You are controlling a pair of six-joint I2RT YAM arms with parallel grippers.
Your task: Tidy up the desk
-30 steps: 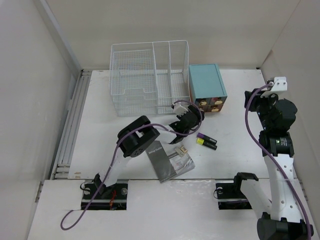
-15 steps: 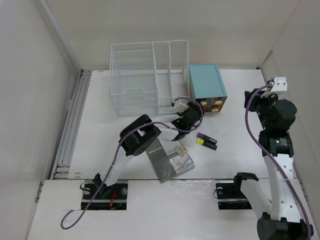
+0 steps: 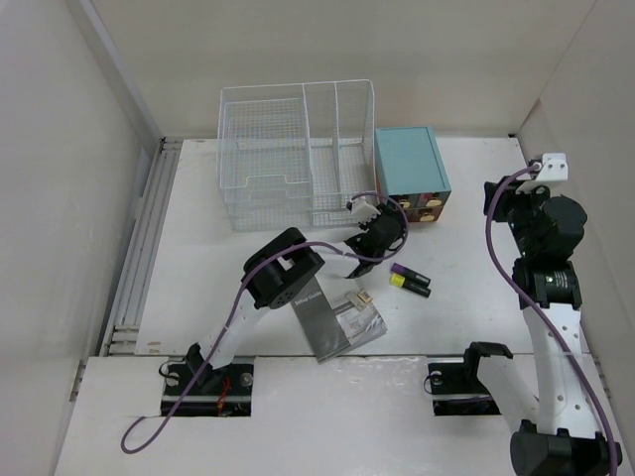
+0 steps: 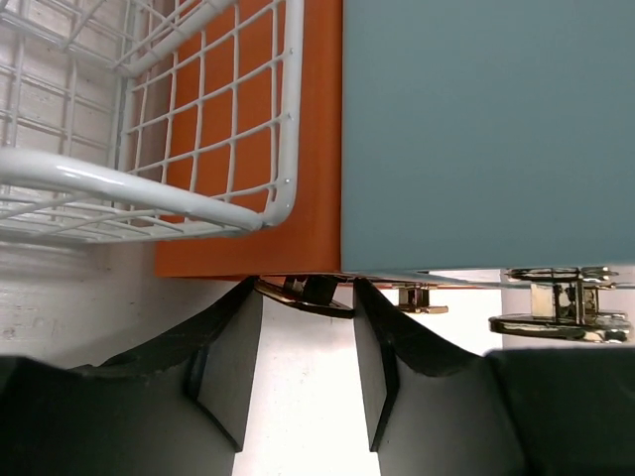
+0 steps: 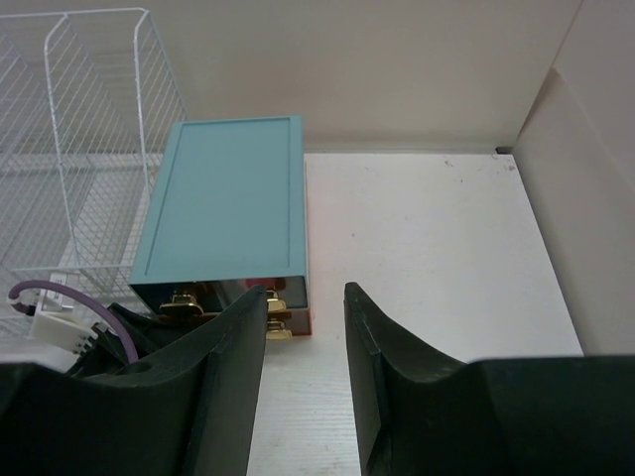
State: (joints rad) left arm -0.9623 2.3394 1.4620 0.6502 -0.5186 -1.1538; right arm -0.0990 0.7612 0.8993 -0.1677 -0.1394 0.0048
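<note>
The desk (image 3: 476,208) is a wide white tabletop. At its back stands a teal box (image 3: 409,164) with orange drawers and brass handles. My left gripper (image 3: 387,216) is at the box's front left. In the left wrist view its jaws (image 4: 306,297) stand narrowly apart, and a brass drawer handle (image 4: 298,292) spans the gap between their tips, touching both. My right gripper (image 3: 496,193) hangs raised at the right. In the right wrist view it (image 5: 306,290) is open with nothing in it, and the teal box (image 5: 223,203) lies ahead to the left.
A white wire rack (image 3: 298,149) stands close to the box's left side. A dark booklet (image 3: 332,317), a small pale piece (image 3: 365,297) and two markers (image 3: 409,282) lie in front of the box. Walls enclose the desk's left, back and right.
My left gripper has moved a little right and forward to the box's front, and its jaws have narrowed around the drawer handle. The right arm has stayed in place.
</note>
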